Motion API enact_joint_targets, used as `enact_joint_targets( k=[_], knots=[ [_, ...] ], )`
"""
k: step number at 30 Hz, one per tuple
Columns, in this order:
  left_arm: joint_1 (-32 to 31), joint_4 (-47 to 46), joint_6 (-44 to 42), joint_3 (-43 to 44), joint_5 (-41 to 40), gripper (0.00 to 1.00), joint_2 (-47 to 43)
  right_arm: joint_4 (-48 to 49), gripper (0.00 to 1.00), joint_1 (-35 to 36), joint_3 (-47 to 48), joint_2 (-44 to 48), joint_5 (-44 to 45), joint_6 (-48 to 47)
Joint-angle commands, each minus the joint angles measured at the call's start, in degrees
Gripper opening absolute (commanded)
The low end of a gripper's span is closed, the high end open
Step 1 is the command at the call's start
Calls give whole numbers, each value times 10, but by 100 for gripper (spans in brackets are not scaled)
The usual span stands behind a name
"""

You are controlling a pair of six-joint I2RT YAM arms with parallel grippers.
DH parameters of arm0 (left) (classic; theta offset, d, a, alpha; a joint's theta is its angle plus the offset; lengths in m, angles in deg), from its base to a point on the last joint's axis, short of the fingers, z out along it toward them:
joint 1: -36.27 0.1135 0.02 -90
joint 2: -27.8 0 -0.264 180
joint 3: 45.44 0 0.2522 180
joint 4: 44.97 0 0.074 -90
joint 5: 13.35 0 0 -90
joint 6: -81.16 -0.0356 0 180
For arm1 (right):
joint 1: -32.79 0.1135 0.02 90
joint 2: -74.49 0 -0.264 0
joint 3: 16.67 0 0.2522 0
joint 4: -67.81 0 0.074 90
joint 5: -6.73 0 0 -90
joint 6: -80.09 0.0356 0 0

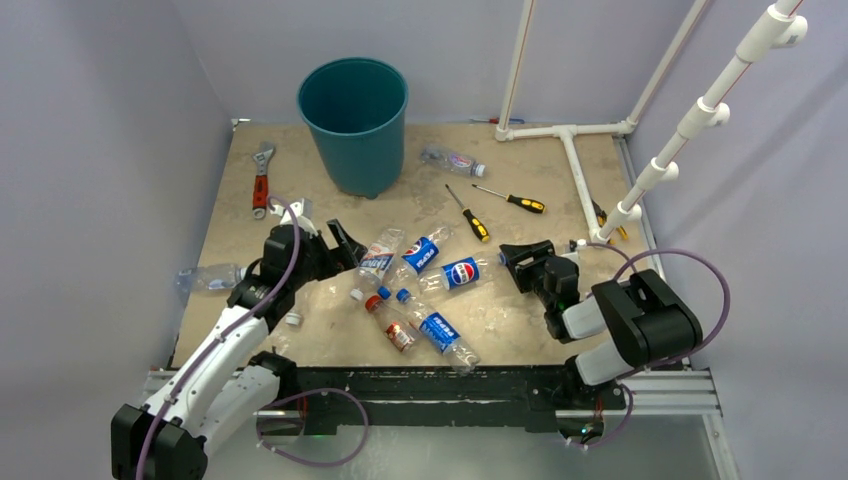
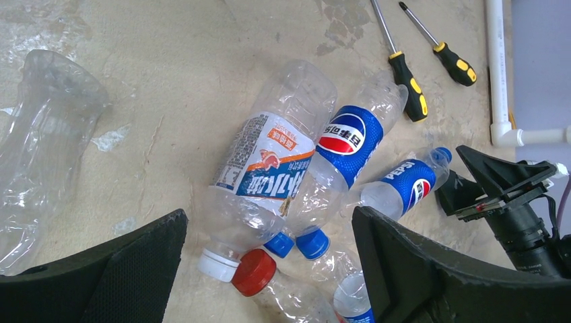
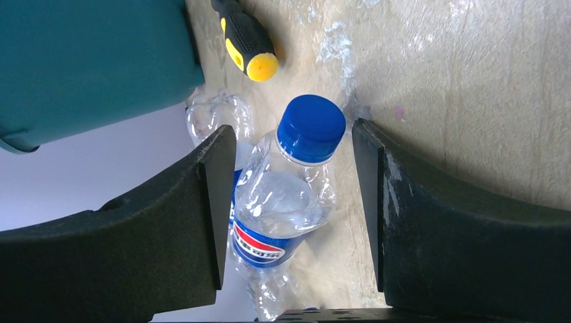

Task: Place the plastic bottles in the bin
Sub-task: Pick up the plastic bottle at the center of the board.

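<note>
The teal bin (image 1: 353,120) stands at the back of the table. Several plastic bottles lie in a loose cluster mid-table: a white-labelled one (image 1: 380,255), Pepsi ones (image 1: 422,252) (image 1: 440,330) and a red-capped one (image 1: 392,325). My left gripper (image 1: 322,232) hovers open at the cluster's left; in its wrist view the white-labelled bottle (image 2: 269,161) and a red cap (image 2: 254,271) show between its fingers (image 2: 269,222). My right gripper (image 1: 515,258) straddles the blue-capped neck of another Pepsi bottle (image 3: 289,195), jaws (image 3: 293,134) open, with a gap on the right side.
Two yellow-and-black screwdrivers (image 1: 468,213) (image 1: 512,200) lie right of the bin, and a red-handled wrench (image 1: 261,180) lies to its left. A white pipe frame (image 1: 575,170) runs along the back right. Stray bottles lie just right of the bin and at the left edge (image 1: 210,277).
</note>
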Motion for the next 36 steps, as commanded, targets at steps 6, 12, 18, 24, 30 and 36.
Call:
enact_joint_targets(
  k=[6, 12, 18, 24, 30, 36],
  knots=[
    [-1, -18, 8, -2, 1, 92, 2, 32, 64, -1, -9, -36, -4, -4],
    [-1, -16, 8, -2, 2, 91, 4, 65, 61, -1, 4, -72, -1, 12],
    [-1, -11, 7, 0, 1, 91, 3, 97, 51, -1, 6, -100, -5, 18],
    [-1, -8, 6, 3, 1, 91, 3, 106, 35, -1, -11, -79, -22, 7],
    [-1, -4, 8, 11, 1, 91, -1, 82, 26, -1, -29, -10, -35, -10],
    [-1, -10, 14, 11, 3, 91, -2, 2, 25, -1, -52, 125, -20, -28]
  ],
)
